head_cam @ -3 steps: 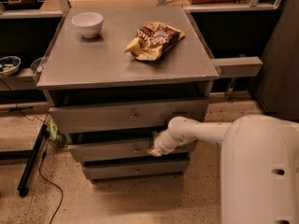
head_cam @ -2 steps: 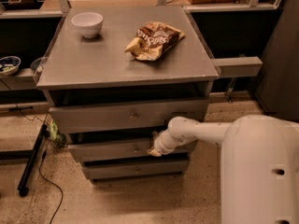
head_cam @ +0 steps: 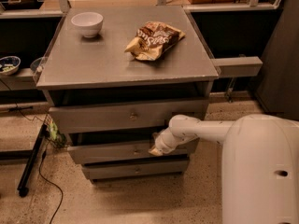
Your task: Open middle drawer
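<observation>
At the front of the grey cabinet point(head_cam: 46, 80), second of three stacked fronts, sits the middle drawer point(head_cam: 107, 152). Its long axis runs level from the cabinet's left side to its right, and its flat face points outward toward my base, with the small round knob point(head_cam: 136, 149) at its centre. A dark gap shows between its upper edge and the wider top drawer point(head_cam: 93, 118); the narrower bottom drawer point(head_cam: 117, 170) lies just below it. My gripper point(head_cam: 156, 149) is against the drawer's face, just right of the knob and near the upper edge, with my white arm point(head_cam: 205, 129) reaching in from the cabinet's right. Whether the gripper is spread or closed I cannot tell. On the cabinet's top stand a white bowl point(head_cam: 87, 23) at the back left and a crumpled snack bag point(head_cam: 154, 40) toward the back right, well apart.
</observation>
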Robot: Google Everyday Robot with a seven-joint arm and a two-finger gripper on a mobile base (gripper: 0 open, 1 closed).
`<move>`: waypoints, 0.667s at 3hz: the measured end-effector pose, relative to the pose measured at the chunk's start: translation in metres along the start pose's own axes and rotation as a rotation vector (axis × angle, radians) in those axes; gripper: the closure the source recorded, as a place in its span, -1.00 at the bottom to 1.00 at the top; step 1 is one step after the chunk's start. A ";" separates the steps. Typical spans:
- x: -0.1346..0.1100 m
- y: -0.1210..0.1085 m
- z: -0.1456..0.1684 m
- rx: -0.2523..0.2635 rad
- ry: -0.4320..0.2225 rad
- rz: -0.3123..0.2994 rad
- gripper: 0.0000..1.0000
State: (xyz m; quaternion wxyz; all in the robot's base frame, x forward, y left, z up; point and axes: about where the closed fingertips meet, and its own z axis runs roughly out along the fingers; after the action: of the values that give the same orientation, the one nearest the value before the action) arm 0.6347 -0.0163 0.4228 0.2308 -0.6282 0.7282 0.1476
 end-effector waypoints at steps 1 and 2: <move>0.000 -0.005 -0.003 0.000 0.000 0.000 1.00; 0.000 -0.007 -0.005 0.000 0.000 0.000 1.00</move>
State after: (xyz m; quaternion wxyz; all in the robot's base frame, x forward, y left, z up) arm 0.6405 -0.0197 0.4274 0.2309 -0.6282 0.7282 0.1476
